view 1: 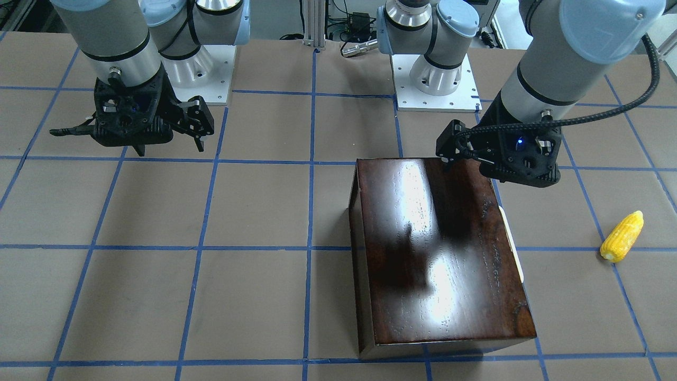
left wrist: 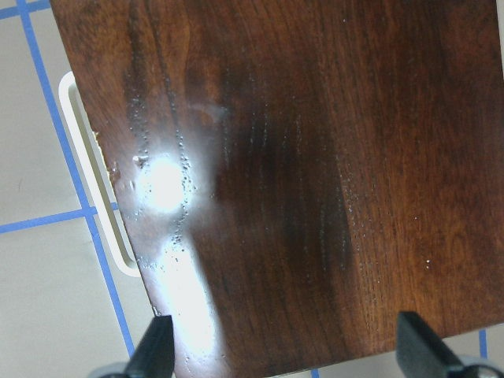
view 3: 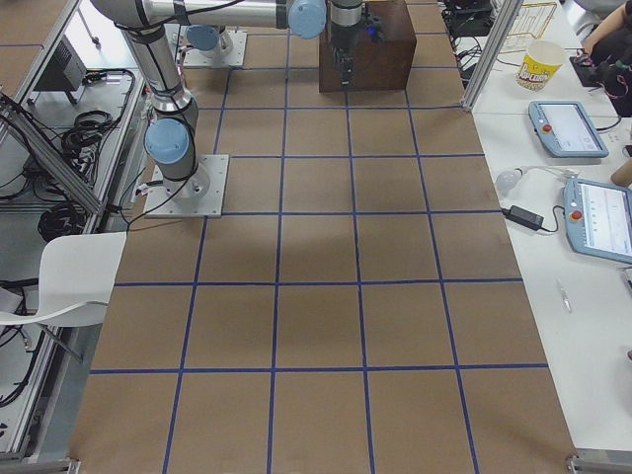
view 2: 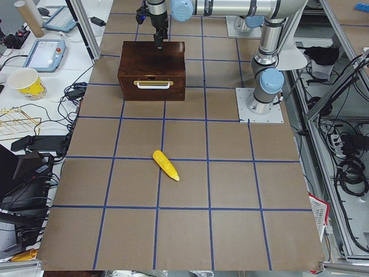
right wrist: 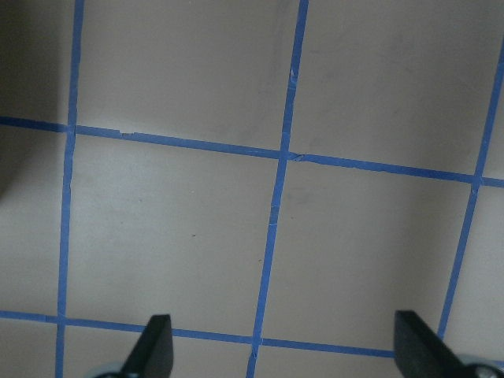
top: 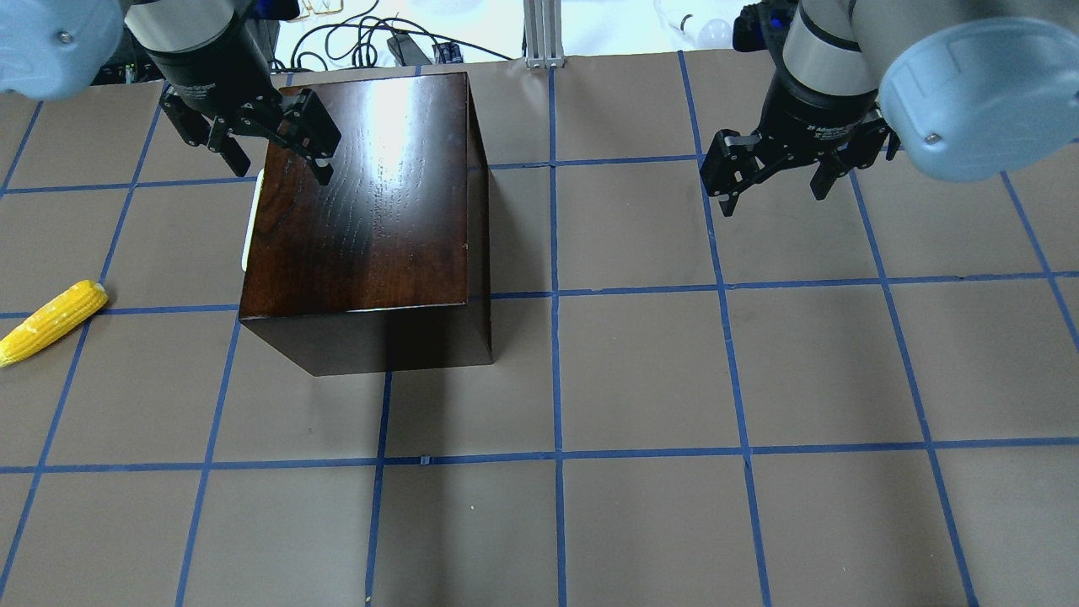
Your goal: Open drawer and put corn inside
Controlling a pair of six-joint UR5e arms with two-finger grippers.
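Front view: corn (view 1: 622, 236) lies on table (view 1: 254, 211), well apart from box (view 1: 439, 248), on its handle (view 1: 514, 248) side.
Overhead: left gripper (top: 274, 158) spread, empty, above box's top edge; right gripper (top: 771, 181) spread, empty, well apart from box.
Left-end view: drawer (view 2: 153, 88) shut; judged unstarted, with opening and loading both to do.
Left wrist: drawer front hidden; handle edge only.

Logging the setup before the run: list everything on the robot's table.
table: one, brown with blue grid, under everything.
box: one, glossy reddish-brown, robot's left half.
drawer: one, dark front, white handle, shut in the box, facing robot's left.
corn: one, yellow, lying left of the box, apart from it.
left hand: one, black, open, above the box top.
right hand: one, black, open, above bare table.
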